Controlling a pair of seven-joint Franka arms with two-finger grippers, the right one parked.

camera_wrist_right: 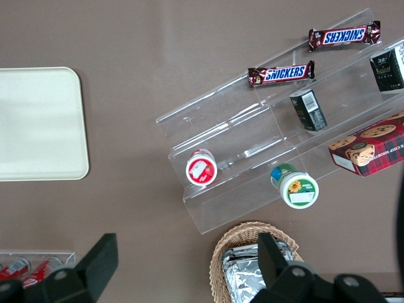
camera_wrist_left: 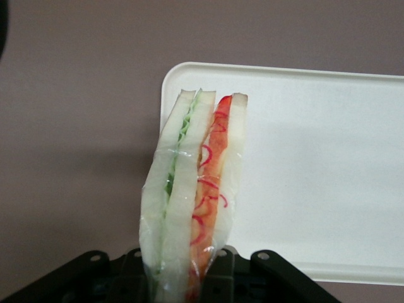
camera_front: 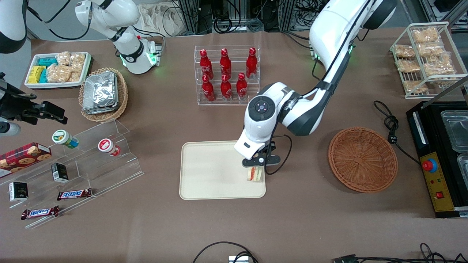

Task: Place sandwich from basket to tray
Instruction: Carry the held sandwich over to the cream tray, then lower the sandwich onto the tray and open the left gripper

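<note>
Hand (camera_front: 256, 165) gripping sandwich (camera_front: 255, 174) – over tray (camera_front: 208, 171), basket (camera_front: 362, 159) apart

"SNICKERS" on two candy bars (camera_wrist_right: 281, 74)

A broad table (camera_front: 153, 226) covered in matte brown fills the scene under even light. Along its edge farthest from the front camera stand metal frame posts (camera_front: 193, 16) with tangled black cables (camera_front: 234, 22) on the floor.
</note>
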